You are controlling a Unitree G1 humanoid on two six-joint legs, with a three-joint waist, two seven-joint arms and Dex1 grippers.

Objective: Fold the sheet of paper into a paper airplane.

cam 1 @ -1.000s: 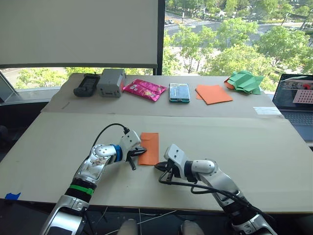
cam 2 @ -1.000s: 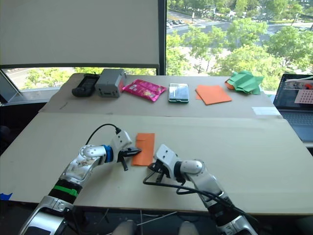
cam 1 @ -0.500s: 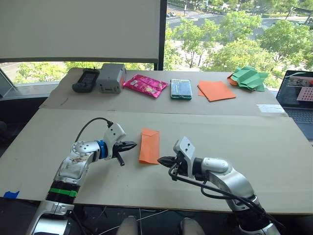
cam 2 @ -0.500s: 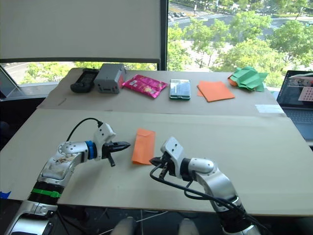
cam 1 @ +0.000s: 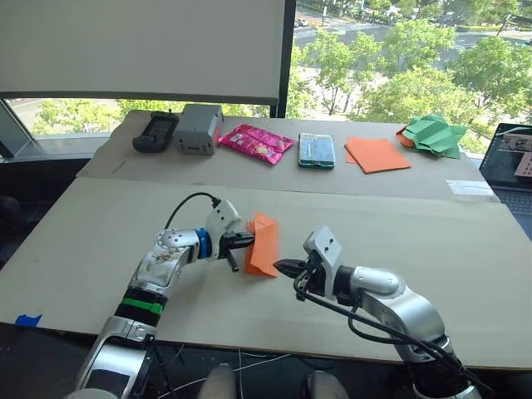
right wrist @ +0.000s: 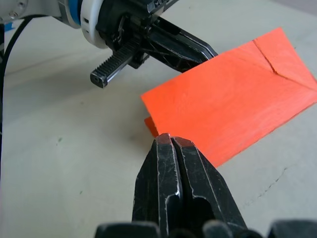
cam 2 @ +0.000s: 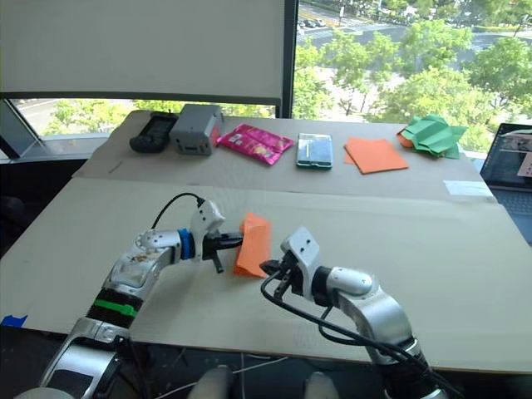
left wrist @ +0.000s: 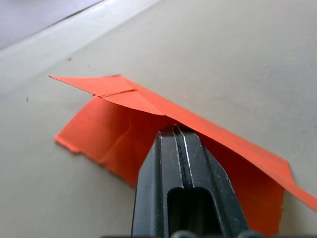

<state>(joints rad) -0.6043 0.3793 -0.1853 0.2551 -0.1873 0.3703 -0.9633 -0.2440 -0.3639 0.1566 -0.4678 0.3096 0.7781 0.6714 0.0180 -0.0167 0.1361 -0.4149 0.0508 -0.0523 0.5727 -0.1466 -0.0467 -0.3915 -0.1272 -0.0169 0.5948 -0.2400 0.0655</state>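
The sheet of paper (cam 1: pixel 266 249) is bright orange and folded into a narrow strip with a slanted crease at its far end. It lies mid-table with its left-hand flap raised off the cardboard. My left gripper (cam 1: pixel 247 242) is shut, and its tip (left wrist: pixel 176 130) is tucked under that raised flap. It also appears in the right wrist view as the left gripper (right wrist: pixel 210 52), reaching in behind the sheet of paper (right wrist: pixel 237 99). My right gripper (cam 1: pixel 278 267) is shut and empty, its tip (right wrist: pixel 169 139) just short of the sheet's near corner. The paper airplane is out of view.
Along the far table stand a black device (cam 1: pixel 155 131), a grey box (cam 1: pixel 198 129), a pink packet (cam 1: pixel 256 141), a small clear-lidded box, a smooth orange sheet (cam 1: pixel 378 155) and a green paper shape (cam 1: pixel 432 135). A laptop (cam 1: pixel 515 158) sits at the right edge.
The camera has shifted. My left gripper moved right, from clear of the sheet to under its left edge, and that flap now stands raised. My right gripper stays by the near corner.
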